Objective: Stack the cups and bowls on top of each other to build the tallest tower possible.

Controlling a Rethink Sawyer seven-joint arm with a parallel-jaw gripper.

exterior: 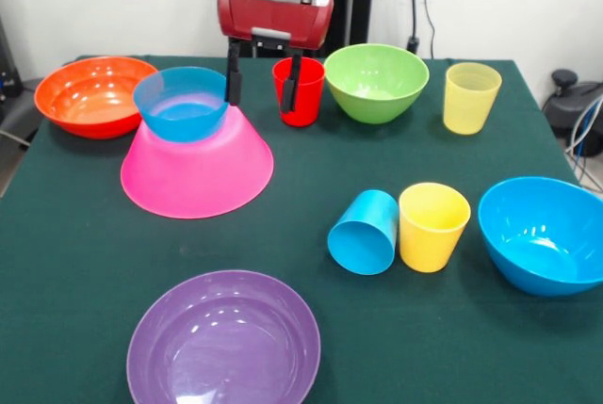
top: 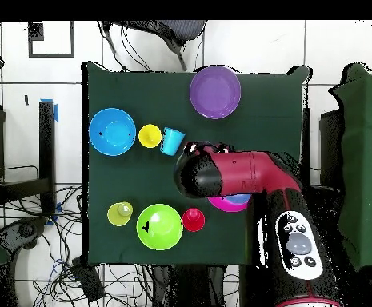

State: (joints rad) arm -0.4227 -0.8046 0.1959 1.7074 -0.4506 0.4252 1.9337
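The tower is a big pink bowl (exterior: 198, 169) turned upside down with a blue bowl (exterior: 181, 103) sitting upright on it. My gripper (exterior: 262, 84) hangs open just right of that blue bowl. Its left finger is at the bowl's rim, its right finger is in front of the red cup (exterior: 301, 93), and nothing is between them. An orange bowl (exterior: 94, 95) lies left of the tower. In the overhead view the arm (top: 237, 172) covers the tower, leaving only a pink edge (top: 230, 204) showing.
A green bowl (exterior: 377, 81) and a pale yellow cup (exterior: 471, 96) stand at the back right. A blue cup (exterior: 365, 232) lies on its side beside an upright yellow cup (exterior: 433, 225) and a blue bowl (exterior: 542, 233). A purple bowl (exterior: 223, 338) sits at the front.
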